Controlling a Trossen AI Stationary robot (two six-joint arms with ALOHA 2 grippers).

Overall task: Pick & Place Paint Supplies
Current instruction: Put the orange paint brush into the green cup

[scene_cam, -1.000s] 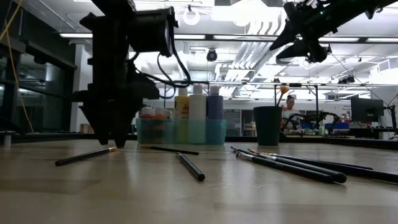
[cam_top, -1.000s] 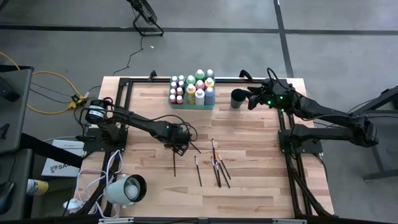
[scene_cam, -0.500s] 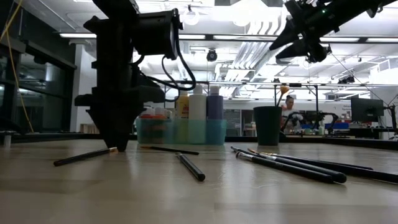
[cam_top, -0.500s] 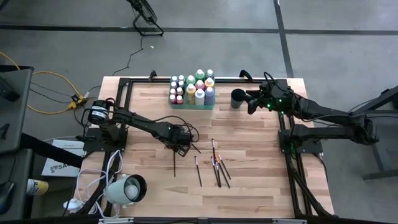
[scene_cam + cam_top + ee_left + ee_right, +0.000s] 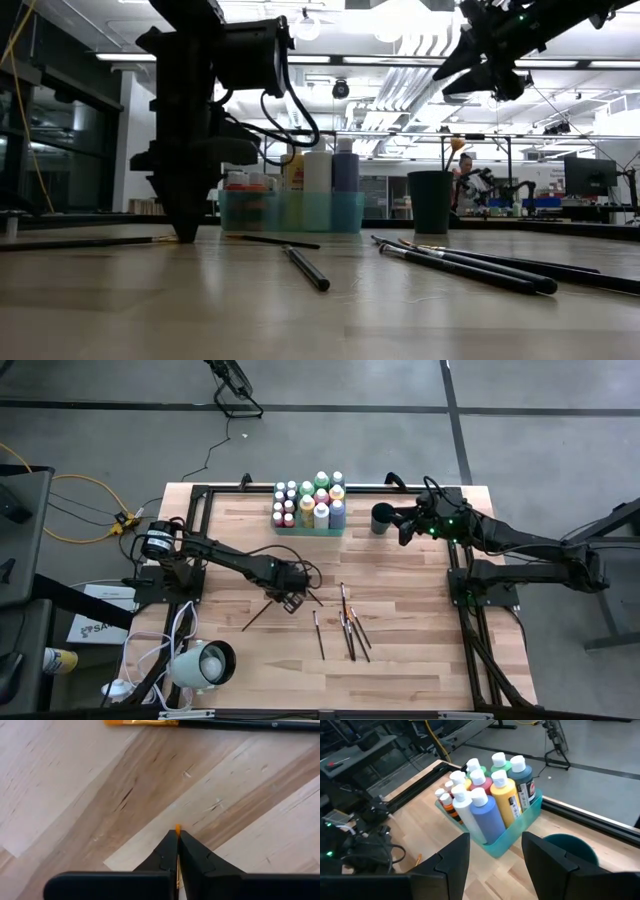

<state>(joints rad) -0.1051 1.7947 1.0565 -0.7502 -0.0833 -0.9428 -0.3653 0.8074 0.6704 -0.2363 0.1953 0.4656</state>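
Left gripper (image 5: 288, 600), centre-left of the desk (image 5: 420, 650), jaws pinching a paintbrush (image 5: 258, 617) lying flat; right gripper (image 5: 405, 525), jaws spread, hovers beside the dark cup (image 5: 381, 518) at upper right.

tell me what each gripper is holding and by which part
The left gripper is shut on a paintbrush near its orange bristle end, the tip just showing between the fingers. The right gripper is open above the cup, holding nothing.
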